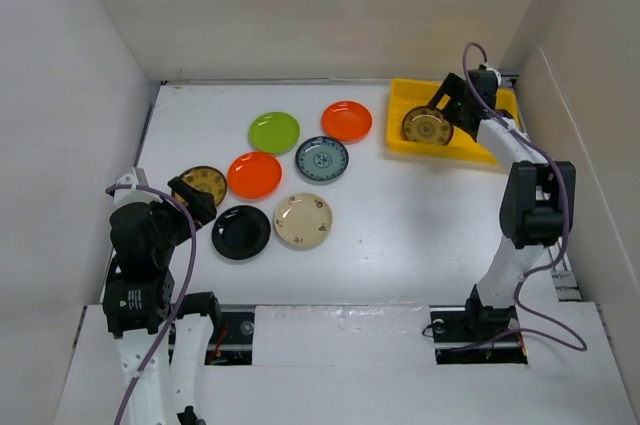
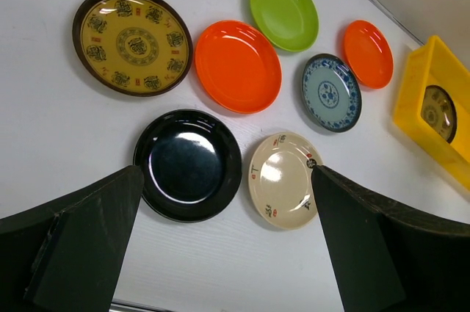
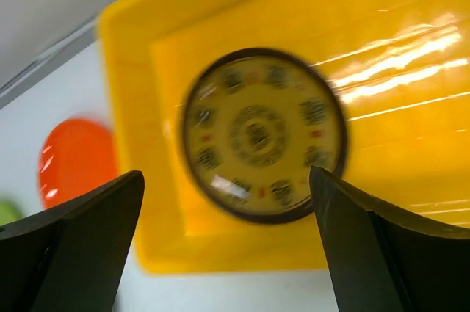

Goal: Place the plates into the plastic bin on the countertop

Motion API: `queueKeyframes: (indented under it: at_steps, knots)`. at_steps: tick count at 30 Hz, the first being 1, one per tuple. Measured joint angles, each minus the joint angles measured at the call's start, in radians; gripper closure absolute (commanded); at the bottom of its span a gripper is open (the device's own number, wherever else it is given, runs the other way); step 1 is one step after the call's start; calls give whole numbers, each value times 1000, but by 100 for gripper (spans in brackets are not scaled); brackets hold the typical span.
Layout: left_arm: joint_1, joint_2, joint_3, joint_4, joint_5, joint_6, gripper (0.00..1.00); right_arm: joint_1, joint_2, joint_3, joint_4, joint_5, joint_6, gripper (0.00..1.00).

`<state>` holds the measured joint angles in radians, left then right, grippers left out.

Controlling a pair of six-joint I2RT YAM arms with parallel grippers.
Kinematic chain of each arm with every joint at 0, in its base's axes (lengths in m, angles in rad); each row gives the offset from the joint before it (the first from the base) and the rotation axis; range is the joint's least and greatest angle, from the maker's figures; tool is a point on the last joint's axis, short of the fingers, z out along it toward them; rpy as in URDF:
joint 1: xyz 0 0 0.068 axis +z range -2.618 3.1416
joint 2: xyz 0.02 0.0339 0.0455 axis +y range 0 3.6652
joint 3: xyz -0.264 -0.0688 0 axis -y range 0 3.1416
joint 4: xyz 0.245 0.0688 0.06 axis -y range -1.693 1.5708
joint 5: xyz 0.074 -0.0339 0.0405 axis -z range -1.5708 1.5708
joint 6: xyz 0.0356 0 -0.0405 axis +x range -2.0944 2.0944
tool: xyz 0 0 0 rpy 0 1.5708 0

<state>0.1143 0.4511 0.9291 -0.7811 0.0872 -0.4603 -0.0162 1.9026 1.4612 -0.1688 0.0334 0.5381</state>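
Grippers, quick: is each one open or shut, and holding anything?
Left gripper: open, holding nothing.
Right gripper: open, holding nothing; a brown-and-gold plate is in the yellow bin below it.

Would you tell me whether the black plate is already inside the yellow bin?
No, the black plate lies on the countertop beside the cream plate, apart from the yellow bin.

The top camera looks down from behind my bases (image 1: 478,327) at its bottom edge. My left wrist camera rides high over the countertop (image 2: 59,143), yellow bin (image 2: 413,99) at far right. My right wrist camera hangs close above that bin; all three share its patterned plate (image 3: 263,134).
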Motion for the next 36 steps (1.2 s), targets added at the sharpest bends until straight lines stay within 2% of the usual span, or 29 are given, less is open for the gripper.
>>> queueKeyframes:
  at_steps: [3, 7, 9, 13, 16, 17, 22, 26, 27, 33, 34, 36]
  knots:
    - [0, 0, 0, 0, 2, 0, 0, 93, -122, -65, 35, -13, -29, 0]
    - [0, 0, 0, 0, 3, 0, 0, 285, -256, -191, 154, -85, -61, 3]
    - [0, 0, 0, 0, 4, 0, 0, 388, -287, -292, 224, -140, -63, 10]
    - [0, 0, 0, 0, 6, 0, 0, 536, -253, -524, 360, -292, -24, 15]
    - [0, 0, 0, 0, 6, 0, 0, 582, -192, -682, 468, -373, 8, 15]
    - [0, 0, 0, 0, 6, 0, 0, 587, -182, -720, 553, -406, 17, 16]
    - [0, 0, 0, 0, 6, 0, 0, 607, -105, -760, 784, -480, 74, 25]
    - [0, 0, 0, 0, 6, 0, 0, 626, -44, -763, 888, -494, 103, 39]
    - [0, 0, 0, 0, 6, 0, 0, 631, -34, -763, 904, -495, 109, 47]
    - [0, 0, 0, 0, 6, 0, 0, 637, -7, -769, 908, -491, 133, 79]
    - [0, 0, 0, 0, 6, 0, 0, 636, -5, -769, 901, -492, 138, 95]
    - [0, 0, 0, 0, 6, 0, 0, 632, -4, -766, 885, -492, 146, 100]
